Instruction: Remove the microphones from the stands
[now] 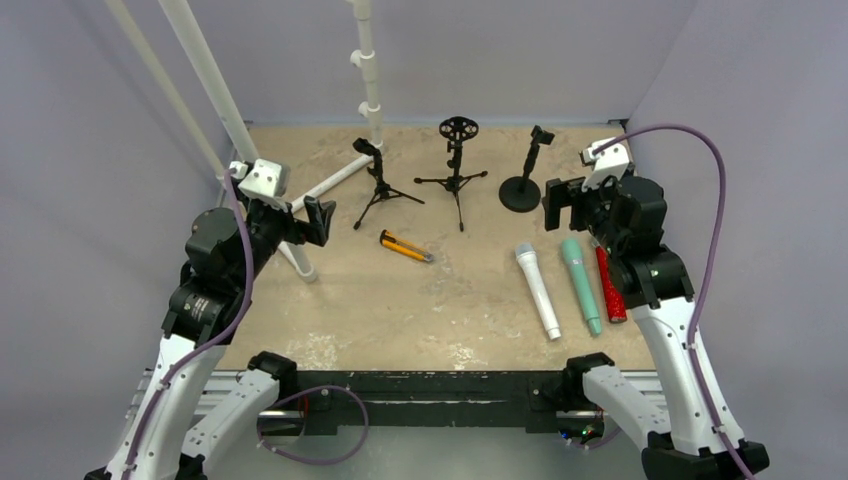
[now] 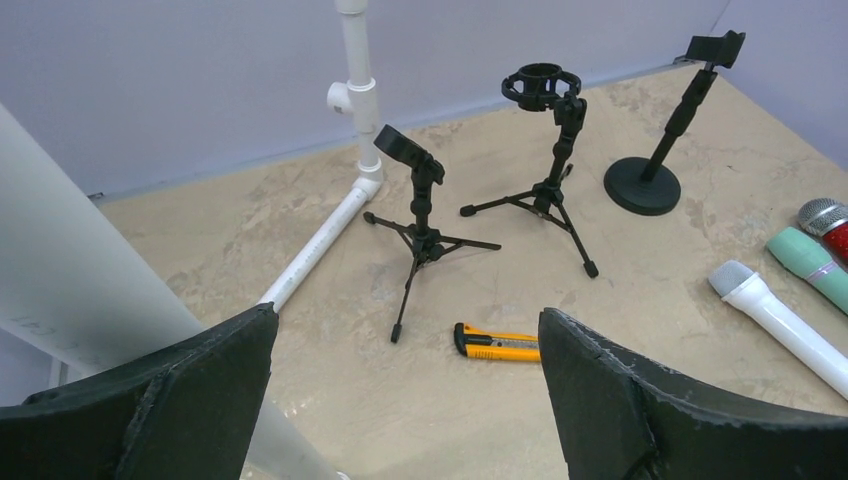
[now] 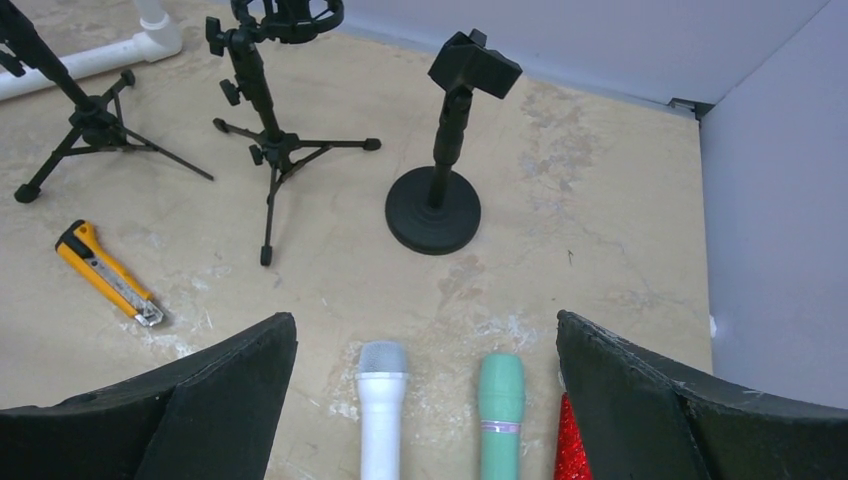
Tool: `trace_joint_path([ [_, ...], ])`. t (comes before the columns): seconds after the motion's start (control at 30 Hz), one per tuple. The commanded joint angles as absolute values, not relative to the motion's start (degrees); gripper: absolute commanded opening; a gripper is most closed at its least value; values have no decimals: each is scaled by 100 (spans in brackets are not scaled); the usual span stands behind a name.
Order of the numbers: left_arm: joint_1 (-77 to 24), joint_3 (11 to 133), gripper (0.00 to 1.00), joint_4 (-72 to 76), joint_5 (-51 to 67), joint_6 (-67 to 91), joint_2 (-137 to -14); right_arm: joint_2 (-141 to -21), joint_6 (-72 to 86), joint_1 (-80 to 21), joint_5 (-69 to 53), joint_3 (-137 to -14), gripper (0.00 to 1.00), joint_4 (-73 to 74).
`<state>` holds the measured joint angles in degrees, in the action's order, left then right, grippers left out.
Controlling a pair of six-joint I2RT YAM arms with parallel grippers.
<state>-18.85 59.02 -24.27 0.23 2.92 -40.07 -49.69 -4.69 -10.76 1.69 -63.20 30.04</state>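
Toward the right side of the bench [image 1: 400, 310], three microphones lie flat and side by side, heads pointing to the far wall. The white microphone [image 1: 537, 292] is on the left, the teal microphone [image 1: 581, 285] in the middle, and the glittery red microphone [image 1: 610, 285] on the right, partly hidden under the right arm in the top view. All three rest on the bench surface, apart from the stands.

Just beyond their heads stands the round-base stand [image 1: 522, 185], upright, with its clip tilted at the top. To its left is the ring-mount tripod stand [image 1: 456, 165], legs spread, with a circular cradle on top. Further left is the clip tripod stand [image 1: 378, 185], also upright, close to a white pipe [image 1: 330, 182] that lies on the bench and joins an upright pipe at the back. A yellow-and-black utility knife [image 1: 406, 246] lies on the bench near the tripods' feet, on the near side of them.

The right claw [image 3: 425, 318] hangs above the microphone heads with its fingers spread wide apart and nothing between them. The left claw [image 2: 402, 325] hangs over the left part of the bench, facing the tripods and the knife, its fingers likewise wide apart and gripping nothing.
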Motion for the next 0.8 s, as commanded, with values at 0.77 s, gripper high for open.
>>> trace_joint_path([
  [0.77, -998, 4729, 100, -1178, 782, 702, -3421, -4326, -752, -922, 455, -5607, 99, 2689],
])
